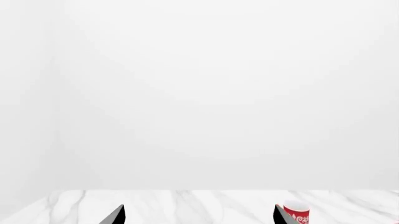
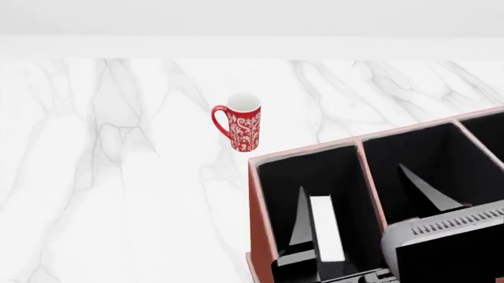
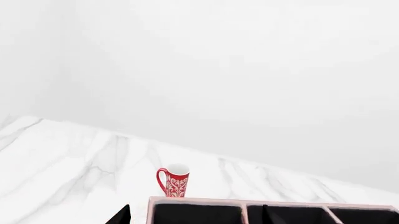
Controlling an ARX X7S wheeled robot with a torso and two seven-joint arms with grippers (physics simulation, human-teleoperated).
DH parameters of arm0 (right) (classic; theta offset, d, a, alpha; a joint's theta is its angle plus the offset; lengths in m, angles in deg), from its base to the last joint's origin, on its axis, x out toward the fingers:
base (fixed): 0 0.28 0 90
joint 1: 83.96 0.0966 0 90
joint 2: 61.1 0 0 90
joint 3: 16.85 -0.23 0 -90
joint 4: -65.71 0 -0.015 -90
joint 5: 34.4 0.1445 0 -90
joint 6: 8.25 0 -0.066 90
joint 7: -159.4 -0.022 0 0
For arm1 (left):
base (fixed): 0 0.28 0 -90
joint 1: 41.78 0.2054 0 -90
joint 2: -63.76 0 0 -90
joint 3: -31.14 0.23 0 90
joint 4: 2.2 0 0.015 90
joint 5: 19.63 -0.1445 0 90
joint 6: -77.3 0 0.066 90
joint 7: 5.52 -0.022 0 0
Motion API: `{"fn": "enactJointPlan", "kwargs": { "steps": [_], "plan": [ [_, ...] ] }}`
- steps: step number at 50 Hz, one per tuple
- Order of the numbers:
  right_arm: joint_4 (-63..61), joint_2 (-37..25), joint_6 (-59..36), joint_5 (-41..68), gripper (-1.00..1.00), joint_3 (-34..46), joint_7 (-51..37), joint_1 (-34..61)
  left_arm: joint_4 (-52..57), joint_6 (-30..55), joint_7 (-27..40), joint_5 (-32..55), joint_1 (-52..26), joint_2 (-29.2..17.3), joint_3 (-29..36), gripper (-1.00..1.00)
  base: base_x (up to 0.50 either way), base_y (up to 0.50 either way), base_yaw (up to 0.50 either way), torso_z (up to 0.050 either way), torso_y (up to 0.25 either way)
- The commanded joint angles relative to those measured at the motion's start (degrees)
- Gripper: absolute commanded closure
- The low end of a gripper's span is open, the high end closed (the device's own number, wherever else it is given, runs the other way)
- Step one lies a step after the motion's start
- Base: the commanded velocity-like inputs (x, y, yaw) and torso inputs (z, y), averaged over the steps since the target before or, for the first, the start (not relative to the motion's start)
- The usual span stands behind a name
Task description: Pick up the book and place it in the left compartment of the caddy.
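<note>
Caddy (image 2: 260, 236) first: we see the reddish-brown box, with its black lining, at the near right part of the marble bench (image 2: 118, 177). It runs out of the head view at the right and near edges. Thin dividers split it into sections. The left compartment (image 2: 315, 171) holds the book (image 2: 327, 230), which stands on edge with its white page edges facing up. Its black covers are hard to separate from the dark lining.

The right gripper (image 2: 352, 177) hangs over the caddy with its fingers spread wide and gripping nothing. One finger (image 2: 299, 215) is above the left compartment, just beside the book on the side of the caddy's outer wall. We cannot tell whether the two touch. The other finger is above the neighbouring section, so the book and a divider both lie between the two fingers.

A red patterned mug (image 2: 240, 127) stands upright on the bench beyond the caddy's far left corner — apart from it, with its handle turned away from the box.

The left gripper (image 1: 198, 207) shows only in its own wrist view. Its two fingertips are well apart, with bare marble between them — released too.
</note>
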Motion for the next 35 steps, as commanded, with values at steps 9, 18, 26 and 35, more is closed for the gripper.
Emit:
{"fn": "enactJointPlan", "kwargs": {
  "steps": [9, 18, 26, 35],
  "plan": [
    [-5.5, -9.8, 14.2, -11.1, -1.00, 9.7, -3.5, -2.0, 0.1, -0.5, 0.1, -0.1, 0.4, -0.2, 0.0, -1.00, 0.00, 0.00, 0.00, 0.000, 0.000],
    [-5.6, -17.8, 25.6, -15.6, -1.00, 26.1, -8.6, 6.6, 0.7, -1.0, 0.1, 0.1, 1.3, -0.4, -0.6, -1.00, 0.00, 0.00, 0.00, 0.000, 0.000],
    [-5.6, -22.3, 33.3, -19.3, -1.00, 43.7, -12.7, 19.5, 1.3, -1.6, 0.1, 0.4, 2.0, -0.5, -1.3, -1.00, 0.00, 0.00, 0.00, 0.000, 0.000],
    [-5.6, -24.7, 39.1, -22.0, -1.00, 61.7, -16.3, 34.2, 1.7, -2.2, 0.2, 0.7, 2.8, -0.6, -1.9, -1.00, 0.00, 0.00, 0.00, 0.000, 0.000]
  ]
}}
